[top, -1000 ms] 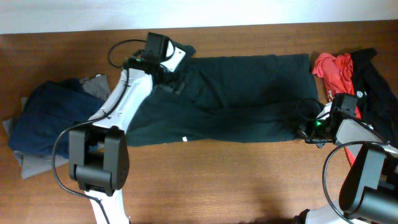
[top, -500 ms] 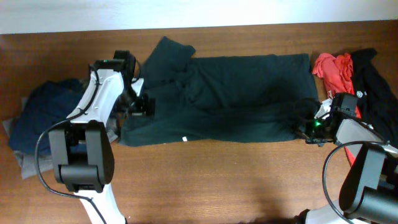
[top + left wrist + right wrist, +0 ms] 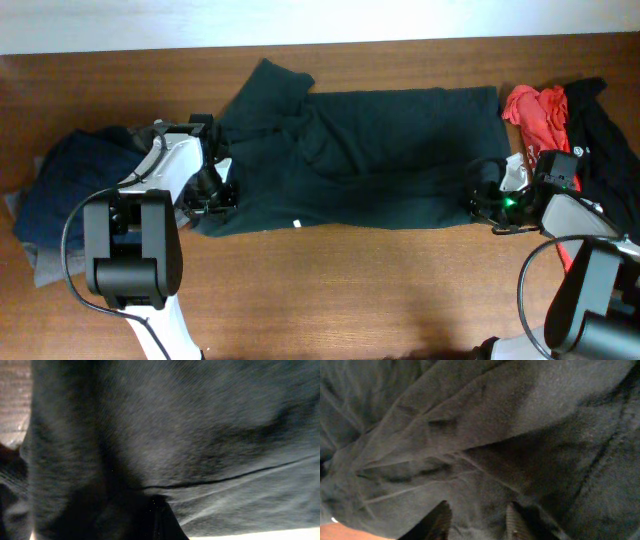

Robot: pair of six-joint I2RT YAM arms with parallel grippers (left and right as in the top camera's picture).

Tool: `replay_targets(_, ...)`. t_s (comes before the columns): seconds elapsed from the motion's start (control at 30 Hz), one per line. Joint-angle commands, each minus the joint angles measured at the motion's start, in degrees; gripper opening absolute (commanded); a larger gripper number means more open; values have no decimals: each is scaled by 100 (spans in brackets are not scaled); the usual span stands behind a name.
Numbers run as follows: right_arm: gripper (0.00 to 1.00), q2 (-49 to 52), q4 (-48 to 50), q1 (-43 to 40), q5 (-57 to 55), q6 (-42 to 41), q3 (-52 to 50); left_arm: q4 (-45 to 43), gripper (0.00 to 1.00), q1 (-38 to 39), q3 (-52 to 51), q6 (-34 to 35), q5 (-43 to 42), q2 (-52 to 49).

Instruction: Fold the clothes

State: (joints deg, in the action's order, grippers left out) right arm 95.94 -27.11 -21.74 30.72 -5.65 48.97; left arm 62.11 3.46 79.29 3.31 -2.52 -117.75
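green shirt (image 3: 380, 160) — spread flat across the middle of the table (image 3: 330, 290), long side running left to right, its upper-left corner flopped toward the far edge.

changes over the last second:
- left gripper (image 3: 214, 197) was up at that upper-left corner with jaws wide. it has let go there, dropped to the lower-left corner and clamped fully closed. its wrist view is nothing but dark cloth pressed close, so i cannot tell whether fabric is actually pinched (likely, given where it sits).
- right gripper (image 3: 478, 198) has not travelled — same spot at the lower-right hem — but its fingers (image 3: 442, 519) now stand apart, with cloth lying under them unsqueezed.

reading: the left arm is taking a new hold on the near hem while the right looks to be releasing or resetting. no fold is made yet, and both near corners would need a firm hold before a lift.

count:
- arms two, grippers two
- green shirt: one
- navy piece (image 3: 70, 195): one, bunched at the left
- grey piece (image 3: 40, 262): one, peeking from under the navy
- red shirt (image 3: 535, 112): one, crumpled at the right
- black heap (image 3: 600, 120): one heap beside the red, possibly more than one garment, cannot separate
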Motion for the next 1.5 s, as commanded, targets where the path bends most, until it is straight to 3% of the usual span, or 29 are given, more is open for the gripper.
replay_targets(0.0,47,-199,-164,-142,-890,-638,105,-24,0,-33,-70,17,299,33)
replay_targets(0.07,47,-201,-175,-334,-1325,-710,131,-63,0,-70,-70,20,299,33)
replay_targets(0.2,49,-199,-192,-664,-949,-664,136,-61,0,-221,-70,17,302,33)
replay_targets(0.47,51,-192,-313,-1054,-1346,-706,133,-83,0,-634,-66,20,208,33)
replay_targets(0.6,36,-175,-243,-1043,-1342,-708,120,-127,1,-706,-66,17,59,33)
replay_targets(0.77,33,11,-212,-1036,-1261,-706,118,-212,1,-706,-66,20,57,33)
replay_targets(0.9,10,157,-203,-933,-1108,-658,118,-214,0,-706,-66,17,59,33)
replay_targets(0.97,4,149,-155,-920,-1191,-570,129,-214,1,-706,-66,17,63,33)
replay_targets(1.27,4,107,-651,-1329,-1270,-514,1152,-212,0,-706,-66,15,61,33)
replay_targets(1.3,8,107,-704,-1327,-1220,-509,1217,-212,1,-706,-66,15,61,33)
replay_targets(1.37,26,107,-774,-1298,-905,-428,1248,-210,0,-706,-66,15,61,33)
replay_targets(1.47,36,109,-1029,-1154,-186,-125,1211,-208,1,-706,-66,17,61,33)
